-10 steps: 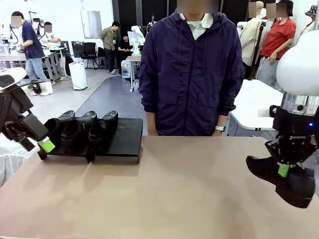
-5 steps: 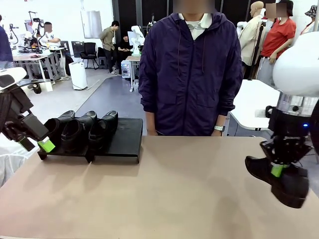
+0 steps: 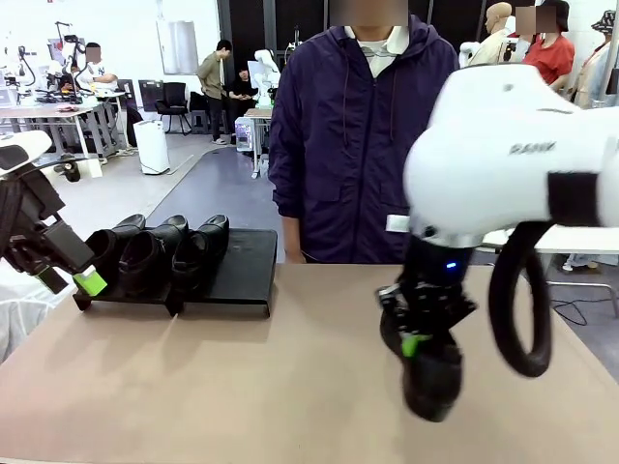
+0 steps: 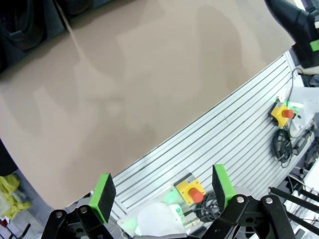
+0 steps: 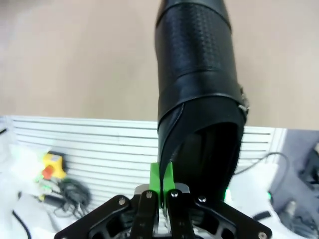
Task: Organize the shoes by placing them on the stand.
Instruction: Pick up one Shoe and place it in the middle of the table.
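Shoe four in the air

Right gripper (image 3: 418,340) carries the last shoe (image 3: 430,372) above the counter (image 3: 290,377), jaws pinched tight on its heel edge. Three shoes (image 3: 160,253) sit on the stand (image 3: 242,275), far left, with its right half bare. Left gripper (image 4: 162,191) waits by the stand, jaws wide, empty. Next, I'd say: swing left and set the shoe down on that bare spot.

the right arm reaches in over the table, wrist pointing down, its gripper (image 3: 414,342) at five o'clock pinched on a shoe (image 3: 430,372). the left gripper (image 4: 162,191) at nine o'clock gapes wide, holding nothing.
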Robot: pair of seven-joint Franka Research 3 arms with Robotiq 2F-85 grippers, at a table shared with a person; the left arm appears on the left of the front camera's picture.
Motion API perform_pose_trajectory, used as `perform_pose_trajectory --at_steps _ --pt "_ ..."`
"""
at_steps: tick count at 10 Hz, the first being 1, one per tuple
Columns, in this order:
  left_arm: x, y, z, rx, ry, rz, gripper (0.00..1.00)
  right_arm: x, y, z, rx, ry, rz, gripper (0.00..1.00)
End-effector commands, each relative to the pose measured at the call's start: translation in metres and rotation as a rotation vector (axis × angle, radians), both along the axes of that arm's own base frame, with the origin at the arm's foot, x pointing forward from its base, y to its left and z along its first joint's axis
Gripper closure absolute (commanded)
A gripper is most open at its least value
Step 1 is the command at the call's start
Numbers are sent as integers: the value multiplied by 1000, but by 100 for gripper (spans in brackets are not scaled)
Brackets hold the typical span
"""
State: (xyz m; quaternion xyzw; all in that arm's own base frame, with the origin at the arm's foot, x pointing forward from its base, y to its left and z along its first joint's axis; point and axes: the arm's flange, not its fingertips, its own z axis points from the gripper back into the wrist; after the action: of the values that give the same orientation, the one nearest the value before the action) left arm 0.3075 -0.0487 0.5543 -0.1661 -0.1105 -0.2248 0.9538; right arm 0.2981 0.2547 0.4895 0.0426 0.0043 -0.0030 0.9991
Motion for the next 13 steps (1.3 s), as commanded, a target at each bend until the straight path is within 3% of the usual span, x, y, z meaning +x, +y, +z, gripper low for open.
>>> perform_pose_trajectory --at_steps 1,3,5,9,13 --pt "-1 0 1 -20 6 4 0 19 39 -10 31 -28 -25 100" --pt "-1 0 1 -20 6 4 0 41 79 -37 15 -82 -58 100" --pt "-1 0 1 -20 6 4 0 66 90 -60 -33 -153 2 100" --pt "-1 0 1 -20 6 4 0 88 98 -97 -25 -69 35 100" --pt "-1 0 1 -20 6 4 0 74 110 -100 -3 -54 106 100"
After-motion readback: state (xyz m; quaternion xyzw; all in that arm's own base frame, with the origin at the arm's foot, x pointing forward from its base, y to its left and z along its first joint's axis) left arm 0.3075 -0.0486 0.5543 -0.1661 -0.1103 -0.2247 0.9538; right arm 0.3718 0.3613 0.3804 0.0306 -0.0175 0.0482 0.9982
